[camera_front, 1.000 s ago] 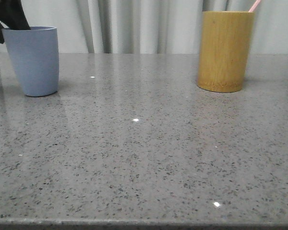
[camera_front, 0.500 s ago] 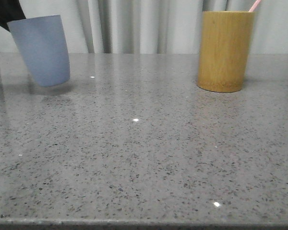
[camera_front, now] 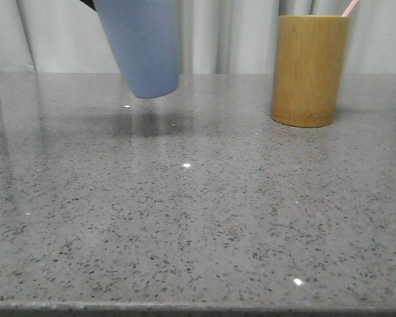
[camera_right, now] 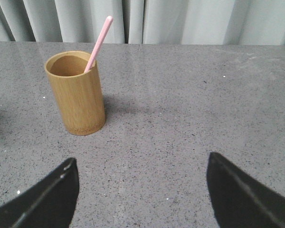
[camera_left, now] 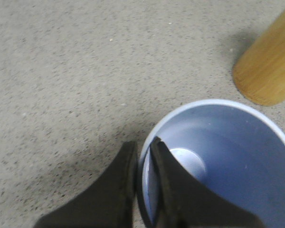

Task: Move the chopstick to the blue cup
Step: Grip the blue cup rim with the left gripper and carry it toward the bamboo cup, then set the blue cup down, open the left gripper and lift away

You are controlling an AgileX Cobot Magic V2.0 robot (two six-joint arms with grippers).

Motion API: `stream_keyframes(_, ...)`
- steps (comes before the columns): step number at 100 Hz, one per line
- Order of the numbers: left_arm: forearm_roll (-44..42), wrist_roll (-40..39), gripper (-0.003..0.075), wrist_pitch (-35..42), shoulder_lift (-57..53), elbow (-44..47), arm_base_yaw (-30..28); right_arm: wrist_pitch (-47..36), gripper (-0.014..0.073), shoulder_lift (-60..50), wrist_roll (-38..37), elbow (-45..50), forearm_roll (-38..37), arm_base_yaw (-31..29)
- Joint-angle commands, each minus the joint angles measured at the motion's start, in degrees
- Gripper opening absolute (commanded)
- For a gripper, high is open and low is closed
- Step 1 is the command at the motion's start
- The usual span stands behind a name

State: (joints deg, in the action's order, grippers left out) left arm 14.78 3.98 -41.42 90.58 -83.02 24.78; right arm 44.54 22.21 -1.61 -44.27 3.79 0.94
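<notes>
Since a moment ago the left gripper (camera_left: 143, 156) has been carrying the blue cup (camera_front: 144, 46) up off the table (camera_front: 198, 218) and rightward, its jaws pinching the rim, one inside, one outside. The chopstick (camera_right: 98, 43) is leaning in the bamboo cup (camera_right: 77, 93), while the right gripper (camera_right: 141, 190) is hanging wide open nearby. With so thin a pinch on a tilting cup, I judge it could be slipping or swinging into the bamboo cup.

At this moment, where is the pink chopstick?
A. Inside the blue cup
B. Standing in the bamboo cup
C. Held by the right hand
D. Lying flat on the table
B: the chopstick leans out of the bamboo cup, while the blue cup, pinched at its rim by the left hand and lifted off the table, is empty, and the right hand is open, holding nothing.
</notes>
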Motion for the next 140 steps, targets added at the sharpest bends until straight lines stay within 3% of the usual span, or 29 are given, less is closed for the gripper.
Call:
stream_keyframes(1, 0.0, -0.2, -0.0019, 4.3, -1.1, -2.2, 1.6, -4.2, 0.0560, 1.0, 0.1, -1.8, -0.1, -0.3)
stream_keyframes(73, 0.9, -0.2, -0.0007, 4.1, 4.7, -2.2, 2.6, -4.1, 0.0560, 1.0, 0.1, -1.8, -0.1, -0.3)
stream_keyframes(87, 1.9, -0.2, 0.0134, 3.9, 4.7, -2.6, 2.6, -4.1, 0.0560, 1.0, 0.1, -1.8, -0.1, -0.3)
stream_keyframes(98, 2.0, -0.2, 0.0327, 3.7, 4.7, -3.6, 2.6, -4.1, 0.0560, 1.0, 0.1, -1.8, -0.1, -0.3)
stream_keyframes(108, 2.3, -0.2, 0.0447, 3.2, 4.7, -5.0, 2.6, -4.1, 0.0560, 1.0, 0.1, -1.8, -0.1, -0.3)
stream_keyframes(140, 2.9, -0.8, 0.0474, -2.1, 3.8, -9.3, 2.4, -4.1, 0.0560, 1.0, 0.1, -1.8, -0.2, -0.3)
